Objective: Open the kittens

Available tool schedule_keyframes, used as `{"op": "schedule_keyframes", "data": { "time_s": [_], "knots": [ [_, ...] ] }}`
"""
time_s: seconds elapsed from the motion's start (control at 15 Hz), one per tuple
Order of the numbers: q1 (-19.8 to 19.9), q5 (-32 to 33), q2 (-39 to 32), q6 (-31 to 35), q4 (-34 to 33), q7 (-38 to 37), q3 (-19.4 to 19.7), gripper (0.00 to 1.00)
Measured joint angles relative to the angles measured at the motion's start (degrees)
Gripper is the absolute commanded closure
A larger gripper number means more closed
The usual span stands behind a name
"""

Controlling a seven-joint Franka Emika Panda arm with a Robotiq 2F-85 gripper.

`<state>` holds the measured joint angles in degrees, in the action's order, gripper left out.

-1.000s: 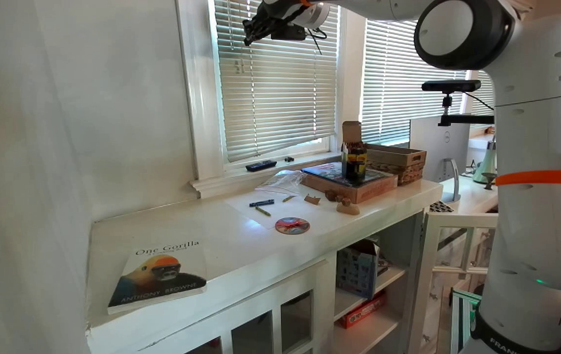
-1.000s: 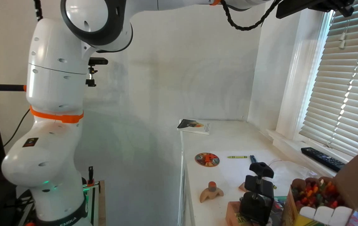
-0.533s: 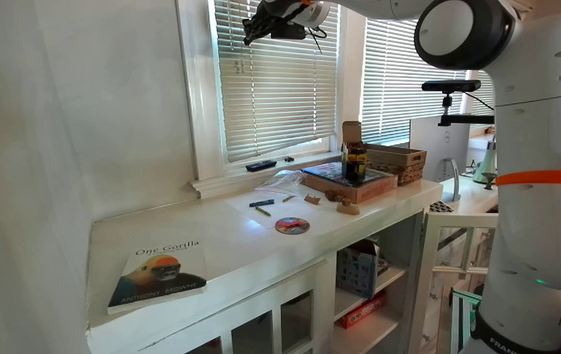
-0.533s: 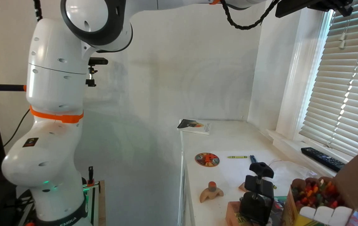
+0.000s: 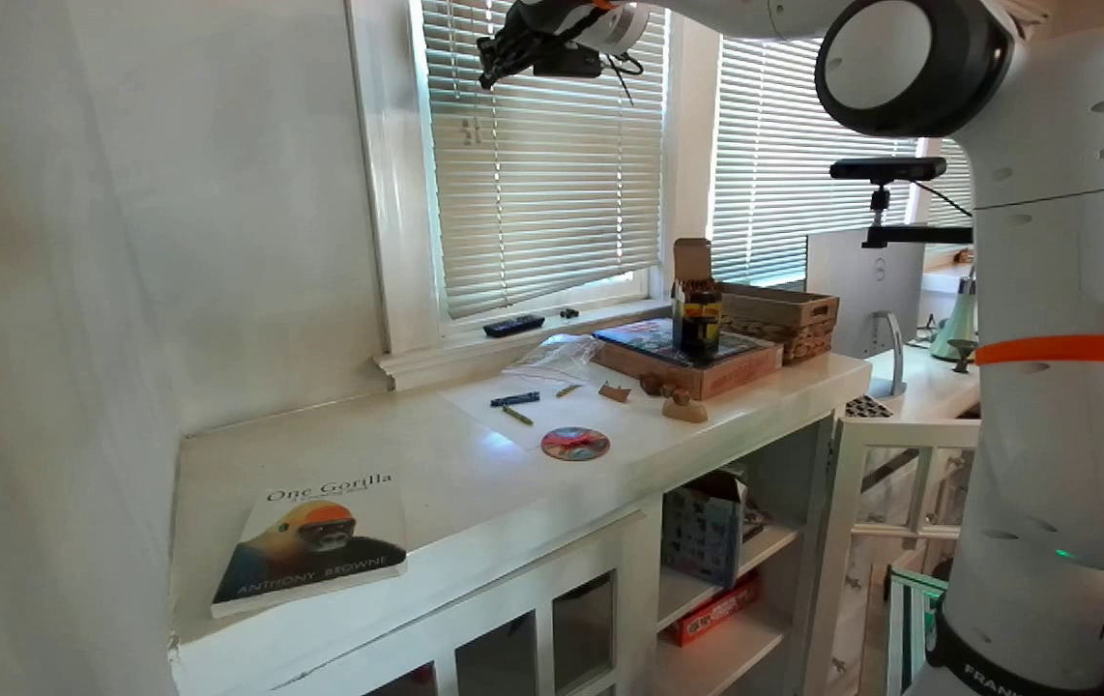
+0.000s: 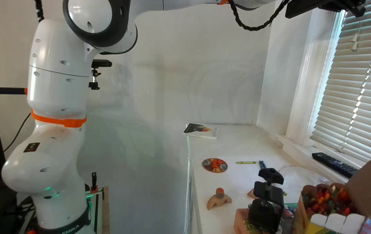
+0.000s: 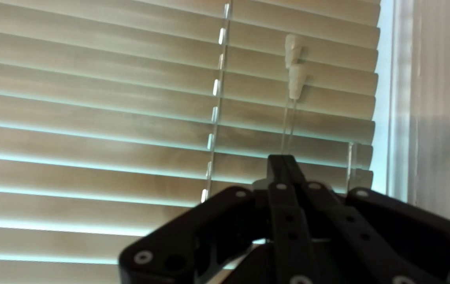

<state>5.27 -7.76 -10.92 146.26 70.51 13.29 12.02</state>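
The blind (image 5: 557,184) hangs lowered in its white window frame (image 5: 392,193), ahead of your claw (image 7: 282,159), its slats (image 7: 91,150) running sideways; its pull cords (image 7: 292,125) run upright across them, and their tassels (image 7: 296,81) hang below the claw in both exterior views; a clear rod (image 7: 350,163) lies between the claw's tips and the frame in the wrist view; your fingers (image 7: 288,221) are pressed together, and whether a cord is pinched there the views do not settle; if none is, you would likely part them around the cords, then pull straight down.
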Motion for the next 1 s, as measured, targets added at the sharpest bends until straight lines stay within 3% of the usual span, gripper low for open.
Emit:
{"op": "schedule_keyframes", "data": {
  "time_s": [0.07,0.13,0.27,0.8,0.87,1.0],
  "knots": [
    [0.0,0.0,0.0,0.0,0.0,0.0,0.0,0.99],
    [0.0,0.0,0.0,0.0,0.0,0.0,0.0,0.74],
    [0.0,0.0,0.0,0.0,0.0,0.0,0.0,0.67],
    [-0.2,0.0,-0.2,0.2,-0.1,0.0,-0.3,0.06],
    [-0.2,0.0,-0.4,0.4,-0.1,0.0,-0.3,0.00],
    [-0.2,-0.1,-0.8,1.0,-0.1,0.0,-0.4,0.00]
  ]
}}
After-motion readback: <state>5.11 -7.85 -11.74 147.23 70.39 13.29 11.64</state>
